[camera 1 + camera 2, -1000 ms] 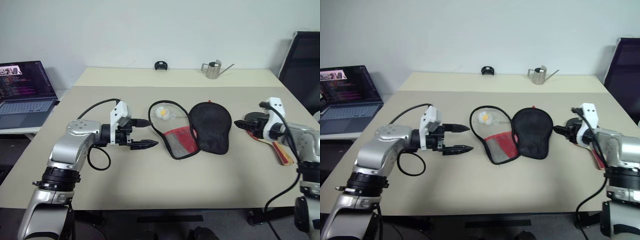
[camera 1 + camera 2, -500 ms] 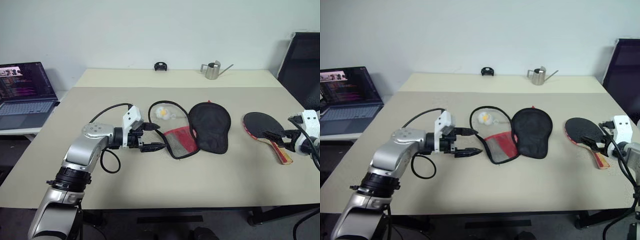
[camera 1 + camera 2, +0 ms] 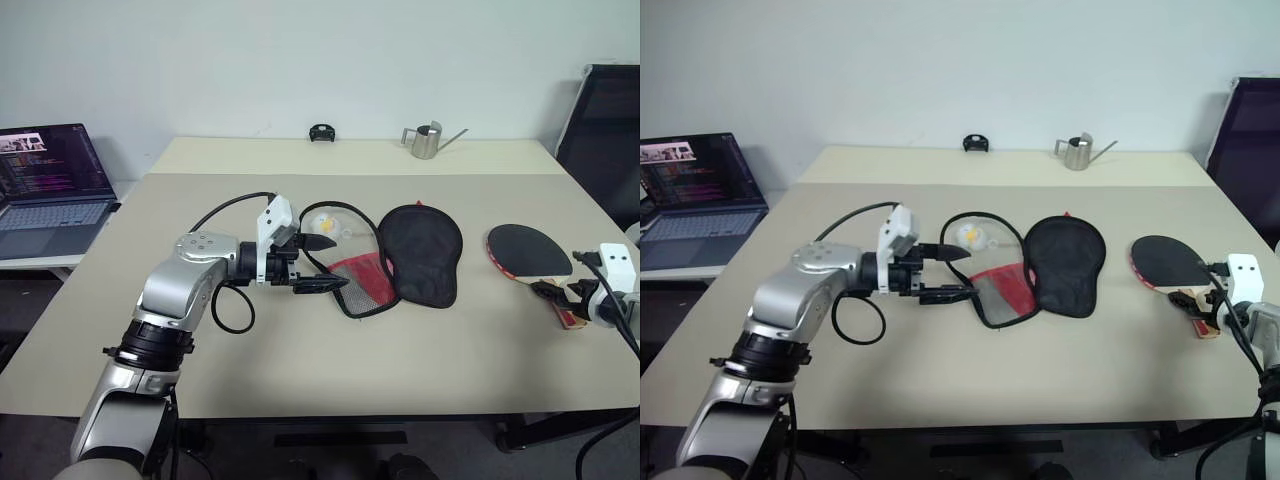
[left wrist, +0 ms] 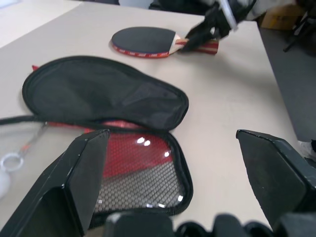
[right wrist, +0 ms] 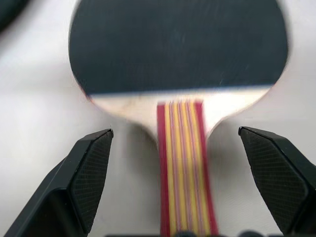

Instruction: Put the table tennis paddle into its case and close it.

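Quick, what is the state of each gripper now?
Left gripper: open, holding nothing, at the case.
Right gripper: open, straddling the table tennis paddle handle, not gripping.

The right gripper (image 3: 556,296) covers the tail end of the table tennis paddle (image 3: 528,250)'s handle, but its open fingers don't touch the wood. In the right wrist view the paddle's round face runs off the frame and the handle stripes look soft and smeared. Beside the paddle, the case (image 3: 420,252) lies open, and the left gripper (image 3: 322,264) hides part of its near rim. A small pale object (image 3: 322,226) sits inside the case's mesh half, too small to identify. Far back from the case, a little black item (image 3: 321,131) at the table edge can't be made out either.
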Available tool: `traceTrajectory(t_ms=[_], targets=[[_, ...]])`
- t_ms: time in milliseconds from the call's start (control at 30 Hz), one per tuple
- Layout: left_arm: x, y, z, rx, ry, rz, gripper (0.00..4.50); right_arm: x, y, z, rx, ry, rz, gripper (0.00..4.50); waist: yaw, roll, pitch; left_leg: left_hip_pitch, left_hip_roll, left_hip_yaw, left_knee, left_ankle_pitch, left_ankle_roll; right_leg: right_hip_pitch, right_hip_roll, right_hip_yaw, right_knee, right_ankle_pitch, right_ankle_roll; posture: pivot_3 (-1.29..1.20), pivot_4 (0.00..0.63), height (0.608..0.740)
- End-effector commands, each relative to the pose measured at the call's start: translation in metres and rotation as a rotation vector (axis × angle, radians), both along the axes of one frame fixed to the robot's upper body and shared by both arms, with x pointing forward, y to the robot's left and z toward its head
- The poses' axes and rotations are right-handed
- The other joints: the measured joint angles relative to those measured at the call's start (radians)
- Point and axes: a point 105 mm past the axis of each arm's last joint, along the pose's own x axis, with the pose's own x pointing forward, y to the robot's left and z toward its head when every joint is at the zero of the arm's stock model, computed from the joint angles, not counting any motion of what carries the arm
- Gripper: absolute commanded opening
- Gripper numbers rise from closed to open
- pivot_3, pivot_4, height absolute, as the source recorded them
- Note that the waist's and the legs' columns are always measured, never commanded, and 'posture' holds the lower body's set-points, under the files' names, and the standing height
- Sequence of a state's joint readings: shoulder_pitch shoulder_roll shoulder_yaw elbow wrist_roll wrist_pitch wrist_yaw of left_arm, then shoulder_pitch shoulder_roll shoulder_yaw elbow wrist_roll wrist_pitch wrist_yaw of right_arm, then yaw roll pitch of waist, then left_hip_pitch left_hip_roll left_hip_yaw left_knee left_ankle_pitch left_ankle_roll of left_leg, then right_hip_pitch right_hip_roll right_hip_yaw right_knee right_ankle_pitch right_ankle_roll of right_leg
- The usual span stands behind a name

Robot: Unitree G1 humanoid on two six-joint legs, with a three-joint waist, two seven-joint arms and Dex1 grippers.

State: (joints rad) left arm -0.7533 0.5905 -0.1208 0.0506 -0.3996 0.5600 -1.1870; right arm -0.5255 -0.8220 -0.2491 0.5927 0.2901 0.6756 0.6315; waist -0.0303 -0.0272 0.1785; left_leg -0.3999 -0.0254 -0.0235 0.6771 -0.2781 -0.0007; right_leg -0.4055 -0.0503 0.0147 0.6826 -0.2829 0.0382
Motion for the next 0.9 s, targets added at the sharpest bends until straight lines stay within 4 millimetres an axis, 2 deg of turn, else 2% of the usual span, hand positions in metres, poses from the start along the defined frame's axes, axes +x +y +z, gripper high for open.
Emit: traceTrajectory(t_ms=[33, 300, 433, 633, 700, 900], targets=[[-0.008, -0.011, 0.02, -0.023, -0.067, -0.081, 4.5, 0.004, 0.001, 0.007, -0.023, -0.022, 0.026, 4.46, -0.001, 0.0, 0.0, 0.0, 0.0, 0.0, 0.0, 0.0, 0.0, 0.0, 0.0, 0.0, 0.0, 0.0, 0.0, 0.0, 0.15, 0.74], [-0.008, -0.02, 0.024, -0.032, -0.08, -0.117, 4.5, 0.004, -0.001, -0.003, -0.039, 0.003, 0.016, 4.46, -0.002, 0.0, 0.0, 0.001, 0.0, 0.0, 0.001, 0.0, 0.0, 0.001, 0.001, 0.001, 0.0, 0.001, 0.001, 0.0, 0.15, 0.74], [-0.006, -0.02, 0.024, -0.028, -0.085, -0.115, 4.5, 0.002, -0.003, -0.012, 0.017, 0.032, -0.029, 3.68, -0.002, 0.0, 0.0, 0.001, 0.0, 0.0, 0.002, 0.0, 0.0, 0.002, 0.0, 0.001, 0.0, 0.001, 0.001, 0.0, 0.15, 0.74], [-0.001, -0.005, 0.022, -0.016, -0.087, -0.057, 4.5, 0.001, -0.007, -0.017, 0.014, 0.032, -0.09, 1.59, -0.003, 0.0, 0.0, 0.001, 0.001, 0.0, 0.001, 0.0, 0.0, 0.002, 0.001, 0.001, 0.0, 0.001, 0.001, 0.0, 0.15, 0.74], [0.0, 0.004, 0.021, -0.01, -0.084, -0.027, 4.5, 0.002, -0.007, -0.017, 0.009, 0.019, -0.107, 1.08, -0.003, -0.001, -0.001, 0.001, 0.001, 0.0, 0.002, 0.0, 0.0, 0.002, 0.001, 0.001, 0.0, 0.001, 0.001, 0.0, 0.15, 0.74], [0.001, 0.027, 0.014, 0.019, -0.07, 0.056, 4.5, 0.007, -0.002, -0.003, 0.025, -0.052, -0.127, 1.08, -0.002, -0.001, -0.001, 0.002, 0.001, 0.0, 0.002, 0.0, 0.0, 0.002, 0.001, 0.001, 0.0, 0.002, 0.0, 0.0, 0.15, 0.74]])
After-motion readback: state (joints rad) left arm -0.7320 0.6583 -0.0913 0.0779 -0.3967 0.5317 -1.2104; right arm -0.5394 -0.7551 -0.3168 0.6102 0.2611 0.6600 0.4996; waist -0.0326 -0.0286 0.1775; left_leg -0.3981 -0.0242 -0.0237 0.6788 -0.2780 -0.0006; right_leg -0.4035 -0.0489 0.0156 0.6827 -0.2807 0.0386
